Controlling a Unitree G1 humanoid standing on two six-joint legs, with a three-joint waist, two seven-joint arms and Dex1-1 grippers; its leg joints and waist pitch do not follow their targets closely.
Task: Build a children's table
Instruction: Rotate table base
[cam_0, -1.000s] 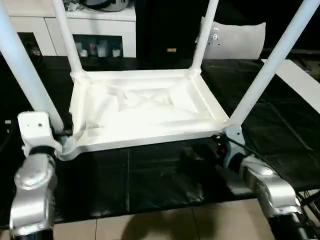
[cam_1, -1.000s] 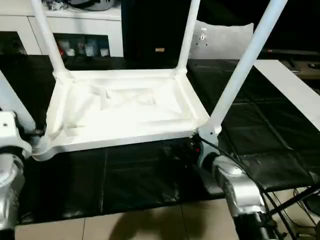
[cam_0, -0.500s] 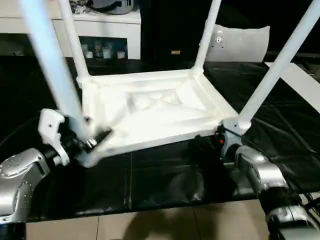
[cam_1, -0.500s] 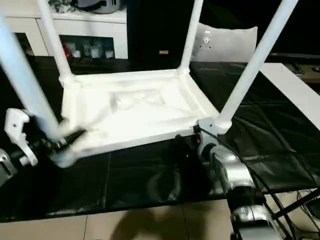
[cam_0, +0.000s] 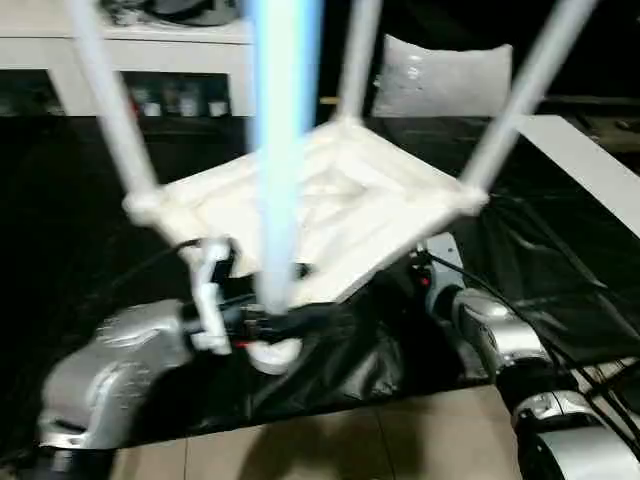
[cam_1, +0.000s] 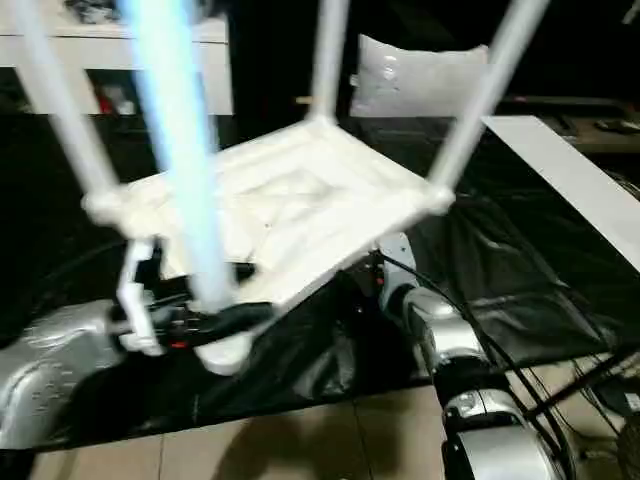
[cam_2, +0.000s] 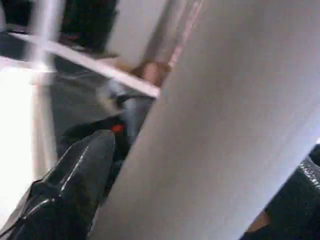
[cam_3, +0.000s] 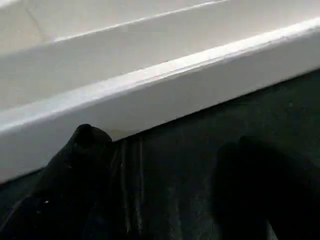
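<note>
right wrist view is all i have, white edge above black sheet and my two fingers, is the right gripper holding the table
Observer: No. The right gripper is open, with only the black sheet between its fingers. The table rim runs just past the tips.
Operator: so whats got hold of it
Observer: The left gripper has its fingers on either side of the near leg, at its base.
Operator: are all the legs in
Observer: Four legs stand up from the upside-down table, which has one corner pointing toward the robot.
</note>
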